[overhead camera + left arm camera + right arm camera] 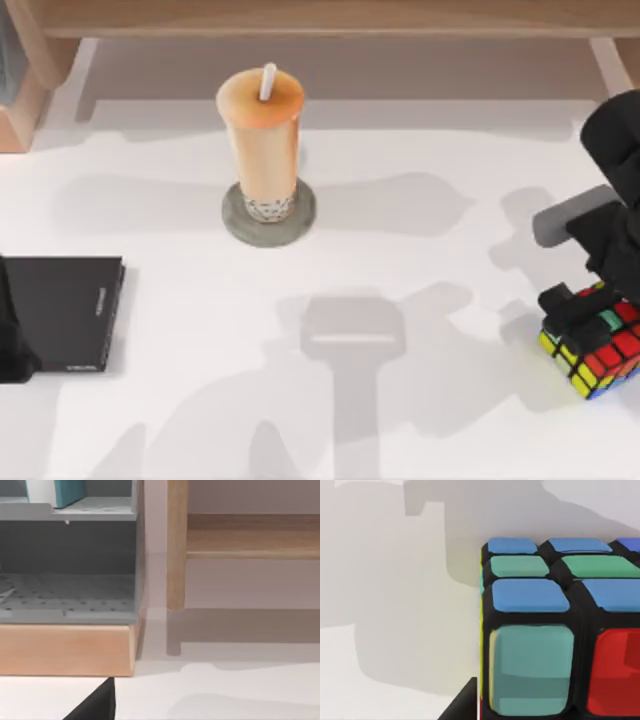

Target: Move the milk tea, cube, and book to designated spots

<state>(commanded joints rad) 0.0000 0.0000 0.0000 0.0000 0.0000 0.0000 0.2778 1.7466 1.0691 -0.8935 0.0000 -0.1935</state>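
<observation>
The milk tea (262, 150) stands upright, straw skyward, on the grey stone disc (269, 217) at twelve o'clock. At four o'clock the right gripper (578, 308) sits on the tilted cube (595, 350) by the table's (400, 240) edge, seemingly gripping it. The left arm idles at nine o'clock; I cannot tell its grip.

Milk tea (261, 150): tall tapered orange-tan cup, white straw, dark pearls at base; upright on the round grey disc (268, 218), upper centre of frame.
Cube (595, 345): multicoloured stickers, black edges; tilted, lower right edge.
Black slab (65, 311): flat, left edge.
Book (56, 491): the black slab.
</observation>
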